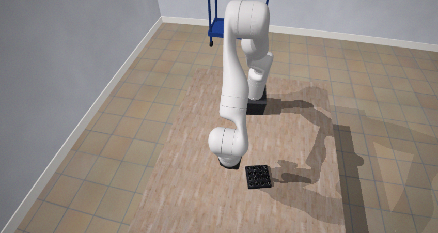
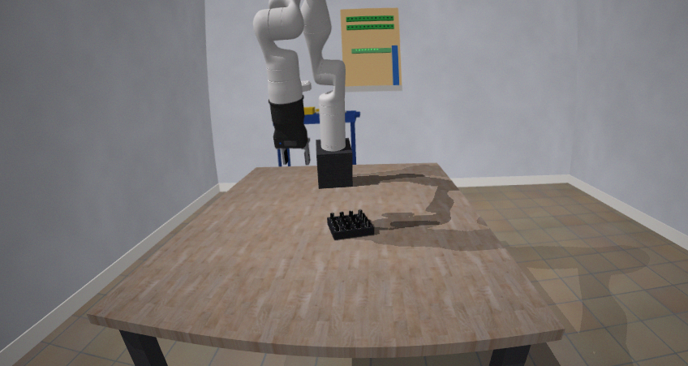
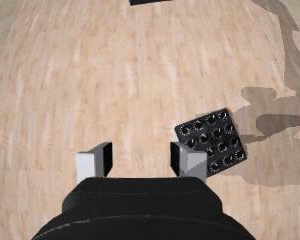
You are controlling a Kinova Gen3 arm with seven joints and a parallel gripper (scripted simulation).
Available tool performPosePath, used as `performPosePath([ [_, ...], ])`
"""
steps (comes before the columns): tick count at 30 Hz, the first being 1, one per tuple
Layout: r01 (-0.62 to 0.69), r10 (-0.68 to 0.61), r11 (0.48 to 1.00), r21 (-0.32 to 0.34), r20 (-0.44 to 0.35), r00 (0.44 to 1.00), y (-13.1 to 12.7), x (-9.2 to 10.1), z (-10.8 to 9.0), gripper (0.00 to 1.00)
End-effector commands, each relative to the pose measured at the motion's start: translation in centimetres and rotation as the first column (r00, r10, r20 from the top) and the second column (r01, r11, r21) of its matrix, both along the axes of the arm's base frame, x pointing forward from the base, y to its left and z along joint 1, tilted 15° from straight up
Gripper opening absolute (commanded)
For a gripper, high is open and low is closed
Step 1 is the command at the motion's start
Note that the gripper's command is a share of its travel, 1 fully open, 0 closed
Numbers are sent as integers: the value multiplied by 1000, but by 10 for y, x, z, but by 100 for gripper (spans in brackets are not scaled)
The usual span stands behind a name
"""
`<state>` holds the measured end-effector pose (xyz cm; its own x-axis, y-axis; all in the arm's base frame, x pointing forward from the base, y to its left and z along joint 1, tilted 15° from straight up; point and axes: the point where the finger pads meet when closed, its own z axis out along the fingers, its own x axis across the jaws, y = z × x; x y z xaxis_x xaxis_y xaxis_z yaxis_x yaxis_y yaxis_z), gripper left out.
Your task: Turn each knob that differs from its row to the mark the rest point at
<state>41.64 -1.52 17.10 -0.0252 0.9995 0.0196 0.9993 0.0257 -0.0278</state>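
Hovering high w/ fingers spread wide & empty, the gripper (image 3: 142,160) sat lower-centre in wrist view, knob box (image 3: 213,139) at centre-right; best approach: centre over box, then descend slowly.

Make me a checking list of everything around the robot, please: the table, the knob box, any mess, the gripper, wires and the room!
Surface: wooden table, arm shadows across it.
Job's things: knob box standing flat on the table; knob marks too small to read.
Clutter: nothing seen on the table besides the black arm base.
Grippers: gripper open, holding nothing, high above the table, off to one side of the box.
Cables: nothing seen.
Surroundings: tiled floor, grey walls, blue cart, board with green strips on the wall.
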Motion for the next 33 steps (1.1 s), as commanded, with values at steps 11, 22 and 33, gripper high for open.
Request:
performPosePath([
  [11,15,-15,1000,-13,29,999,10,9,8,100],
  [22,82,-82,997,14,38,996,31,9,4,100],
  [33,124,-125,992,33,38,991,41,8,0,100],
])
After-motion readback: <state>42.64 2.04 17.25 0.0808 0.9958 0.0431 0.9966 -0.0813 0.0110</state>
